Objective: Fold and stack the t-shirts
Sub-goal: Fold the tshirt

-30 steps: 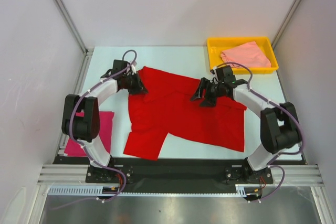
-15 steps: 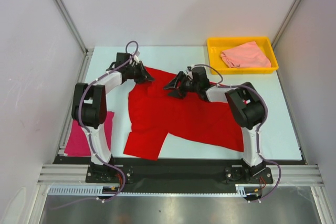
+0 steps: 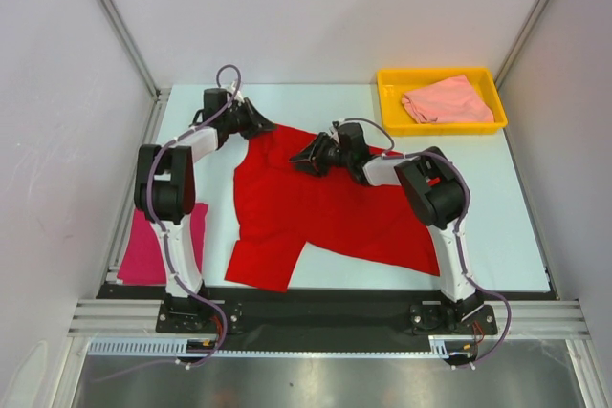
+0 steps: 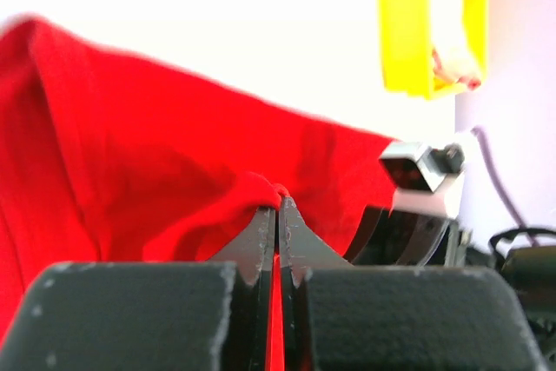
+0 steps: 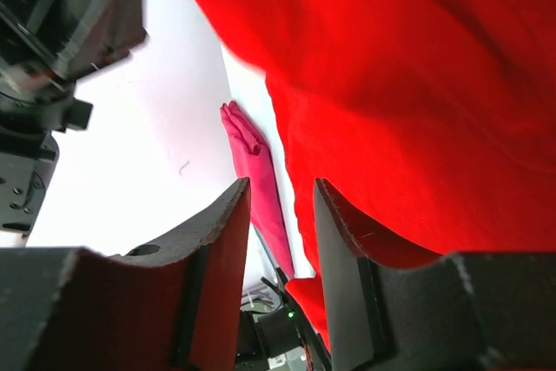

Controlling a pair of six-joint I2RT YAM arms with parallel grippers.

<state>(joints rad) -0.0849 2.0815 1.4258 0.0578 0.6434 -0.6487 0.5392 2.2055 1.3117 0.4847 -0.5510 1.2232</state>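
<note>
Pinching the red t-shirt [image 4: 130, 145], left hand [image 4: 278, 210]; right hand [image 5: 281, 193] parted

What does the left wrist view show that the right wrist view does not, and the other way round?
Only the left wrist view shows the yellow tray with pale salmon cloth in it, and the left claw shut on a fold of the red shirt. Only the right wrist view shows the magenta shirt and the right claw standing open, nothing between its fingers. Both show the red shirt and the white table.
</note>
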